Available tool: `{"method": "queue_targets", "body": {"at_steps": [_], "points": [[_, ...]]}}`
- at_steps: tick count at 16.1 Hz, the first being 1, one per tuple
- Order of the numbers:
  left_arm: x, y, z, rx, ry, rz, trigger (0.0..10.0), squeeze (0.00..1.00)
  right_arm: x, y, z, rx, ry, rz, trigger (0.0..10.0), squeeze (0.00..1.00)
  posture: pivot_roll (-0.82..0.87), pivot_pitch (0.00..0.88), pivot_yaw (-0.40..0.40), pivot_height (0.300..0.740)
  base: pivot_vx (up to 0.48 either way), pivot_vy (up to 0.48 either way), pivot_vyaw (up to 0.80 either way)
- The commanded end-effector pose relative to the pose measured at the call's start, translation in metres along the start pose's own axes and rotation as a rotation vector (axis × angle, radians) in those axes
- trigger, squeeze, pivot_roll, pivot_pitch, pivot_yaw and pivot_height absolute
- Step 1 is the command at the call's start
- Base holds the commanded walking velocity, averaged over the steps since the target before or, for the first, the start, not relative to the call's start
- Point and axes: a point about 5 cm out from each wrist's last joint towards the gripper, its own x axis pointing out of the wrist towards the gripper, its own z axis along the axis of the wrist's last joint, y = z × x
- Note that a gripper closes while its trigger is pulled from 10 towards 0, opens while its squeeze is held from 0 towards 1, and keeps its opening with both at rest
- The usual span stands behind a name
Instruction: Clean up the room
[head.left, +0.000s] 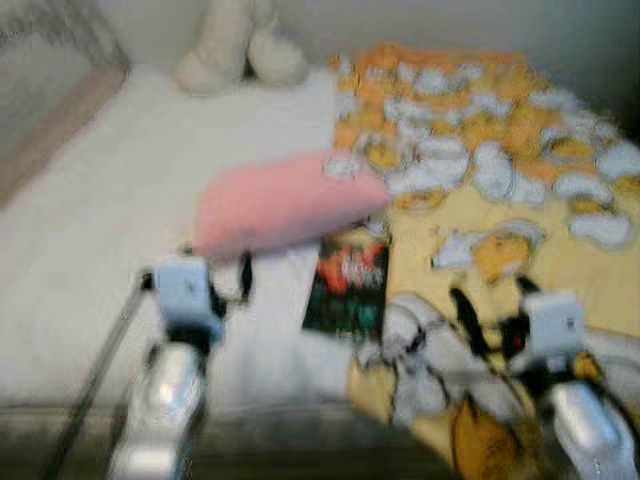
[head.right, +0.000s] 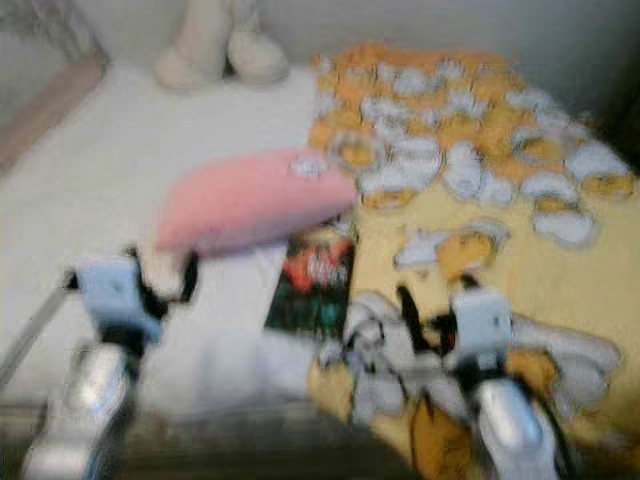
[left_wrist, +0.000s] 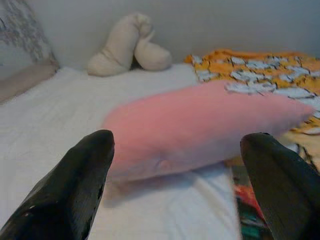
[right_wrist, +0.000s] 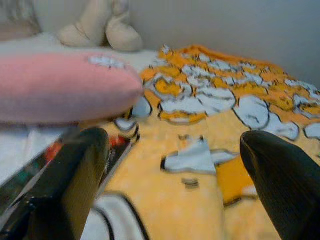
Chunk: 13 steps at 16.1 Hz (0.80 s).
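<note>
A pink pillow (head.left: 285, 205) lies across the middle of the bed, its right end resting on a rumpled orange-yellow blanket (head.left: 500, 150) with white patches. A dark book (head.left: 347, 290) with a red and green cover lies flat just below the pillow, at the blanket's edge. My left gripper (head.left: 200, 265) hovers over the white sheet (head.left: 110, 220) short of the pillow, open and empty; its wrist view looks straight at the pillow (left_wrist: 200, 125). My right gripper (head.left: 495, 295) is open over the blanket's near part, right of the book, holding nothing. The head views are blurred.
A beige plush toy (head.left: 240, 45) leans against the wall at the back of the bed. A grey patterned cushion (head.left: 50, 60) sits at the far left. The bed's near edge (head.left: 300, 430) runs just under my arms.
</note>
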Motion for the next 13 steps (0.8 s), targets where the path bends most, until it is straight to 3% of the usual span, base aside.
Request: {"method": "queue_targets", "body": {"at_steps": [1,5,7,11,13], "points": [[0.002,0.006,0.002,0.028,0.001,0.016,10.0,0.0,0.002,0.003,-0.001,0.021,0.004,0.001,10.0,0.0,-0.18,0.0,0.047,0.727,0.48,0.0,0.0],[0.009,0.009,0.005,0.028,0.002,0.085,10.0,0.0,0.006,0.008,-0.001,0.029,-0.003,0.019,10.0,0.0,-0.17,0.0,0.051,0.727,0.48,0.0,0.0],[0.021,0.015,0.014,0.05,-0.026,0.134,10.0,0.0,0.01,0.011,0.002,0.029,-0.018,0.048,10.0,0.0,-0.17,0.0,0.051,0.727,0.0,0.0,0.0],[0.023,0.014,0.016,0.042,-0.023,0.131,10.0,0.0,0.009,0.013,0.002,0.03,-0.012,0.048,10.0,0.0,-0.18,0.0,0.058,0.727,0.0,0.0,0.0],[0.032,0.013,0.016,0.082,-0.022,0.116,10.0,0.0,0.008,0.014,0.001,0.032,-0.007,0.046,10.0,0.0,-0.18,0.0,0.06,0.727,0.0,0.0,0.0]]}}
